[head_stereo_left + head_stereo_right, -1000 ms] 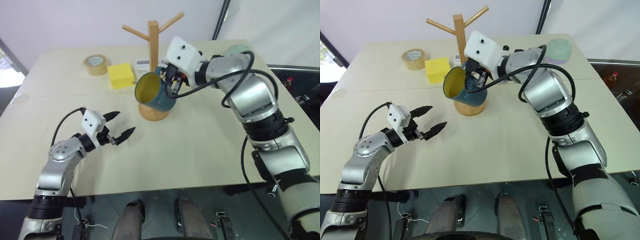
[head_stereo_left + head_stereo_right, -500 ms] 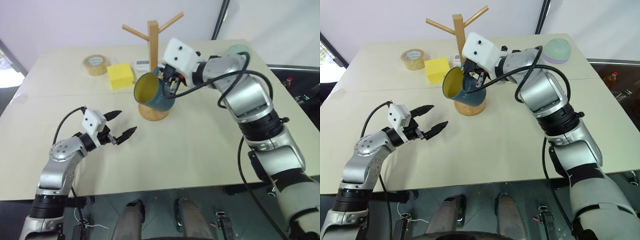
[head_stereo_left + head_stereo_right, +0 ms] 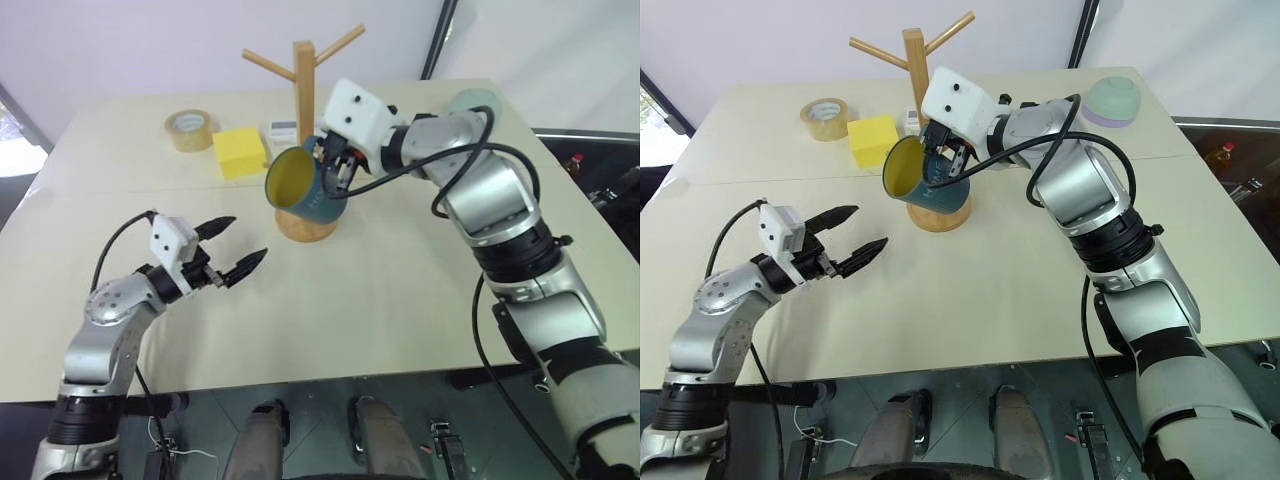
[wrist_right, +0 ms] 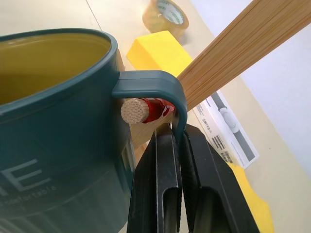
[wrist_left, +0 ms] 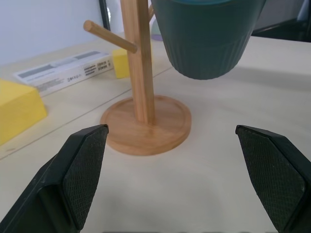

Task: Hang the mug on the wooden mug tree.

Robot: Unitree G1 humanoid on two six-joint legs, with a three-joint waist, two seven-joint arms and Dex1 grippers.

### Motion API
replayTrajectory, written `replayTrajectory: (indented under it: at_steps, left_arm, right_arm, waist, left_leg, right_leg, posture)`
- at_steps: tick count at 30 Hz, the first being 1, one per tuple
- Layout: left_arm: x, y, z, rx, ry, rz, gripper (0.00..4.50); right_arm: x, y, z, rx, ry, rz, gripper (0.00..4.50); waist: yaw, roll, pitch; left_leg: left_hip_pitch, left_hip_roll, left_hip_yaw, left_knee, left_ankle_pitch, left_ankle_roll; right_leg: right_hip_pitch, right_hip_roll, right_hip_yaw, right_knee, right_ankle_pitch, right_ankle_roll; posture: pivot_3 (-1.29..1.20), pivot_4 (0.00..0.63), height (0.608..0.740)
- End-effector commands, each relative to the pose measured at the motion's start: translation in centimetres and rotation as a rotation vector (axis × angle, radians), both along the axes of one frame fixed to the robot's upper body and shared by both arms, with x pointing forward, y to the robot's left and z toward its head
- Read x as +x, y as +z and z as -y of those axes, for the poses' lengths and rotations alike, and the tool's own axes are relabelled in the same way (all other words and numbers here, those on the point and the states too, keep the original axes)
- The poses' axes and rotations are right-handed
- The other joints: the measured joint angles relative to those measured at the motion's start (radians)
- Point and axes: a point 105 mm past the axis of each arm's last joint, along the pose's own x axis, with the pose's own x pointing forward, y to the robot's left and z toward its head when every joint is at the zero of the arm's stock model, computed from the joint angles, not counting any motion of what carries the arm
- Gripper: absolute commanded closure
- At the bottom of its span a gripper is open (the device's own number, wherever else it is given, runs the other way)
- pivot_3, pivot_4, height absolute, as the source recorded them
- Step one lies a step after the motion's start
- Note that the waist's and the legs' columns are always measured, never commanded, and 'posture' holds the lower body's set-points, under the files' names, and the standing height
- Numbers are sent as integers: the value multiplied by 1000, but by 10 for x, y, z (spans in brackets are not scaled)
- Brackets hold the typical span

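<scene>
On the beige table (image 3: 400, 290), the right gripper (image 4: 177, 145) is pinching the mug (image 3: 300, 187) by its handle with 1 peg of the tree (image 3: 304, 70) poking through, left gripper (image 3: 232, 251) spread wide nearby, so releasing early could drop it.

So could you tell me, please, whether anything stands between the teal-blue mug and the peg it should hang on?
Nothing visible does. The right gripper pinches the handle of the teal-blue, yellow-lined mug, and a peg tip of the light wooden mug tree already pokes through the handle loop.
</scene>
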Motion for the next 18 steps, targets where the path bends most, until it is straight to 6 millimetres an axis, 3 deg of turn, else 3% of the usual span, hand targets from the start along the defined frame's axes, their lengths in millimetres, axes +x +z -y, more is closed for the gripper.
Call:
replayTrajectory:
  at_steps: [1, 7, 16, 17, 18]
  left_arm:
    - [-6, 21, -8, -20, 4, 61, 0]
    - [-17, 37, -18, -76, -9, 77, 0]
    - [-28, 42, -28, -80, -19, 57, 0]
    - [-28, 42, -28, -79, -20, 57, 0]
    - [-28, 42, -28, -79, -20, 57, 0]
  right_arm:
    - [-4, 14, -2, 27, 19, 51, 4448]
    - [-5, 11, -3, 37, 32, 42, 4448]
    - [-3, 9, -3, 58, 33, 36, 4448]
    - [-3, 9, -3, 59, 32, 35, 3837]
    - [-3, 9, -3, 60, 32, 35, 3621]
  waist:
    - [0, 0, 0]
    - [0, 0, 0]
    - [0, 0, 0]
    - [0, 0, 0]
    - [0, 0, 0]
  left_leg:
    - [0, 0, 0, 0, 0, 0]
    - [0, 0, 0, 0, 0, 0]
    - [1, 0, 0, 0, 0, 0]
    - [1, 0, 0, 0, 0, 0]
    - [1, 0, 0, 0, 0, 0]
  right_leg:
    - [0, 0, 0, 0, 0, 0]
    - [0, 0, 0, 0, 0, 0]
    - [0, 0, 0, 1, 0, 0]
    - [0, 0, 0, 1, 0, 0]
    - [0, 0, 0, 1, 0, 0]
  posture:
    - [0, 150, 740]
    - [0, 150, 740]
    - [0, 150, 740]
    - [0, 150, 740]
    - [0, 150, 740]
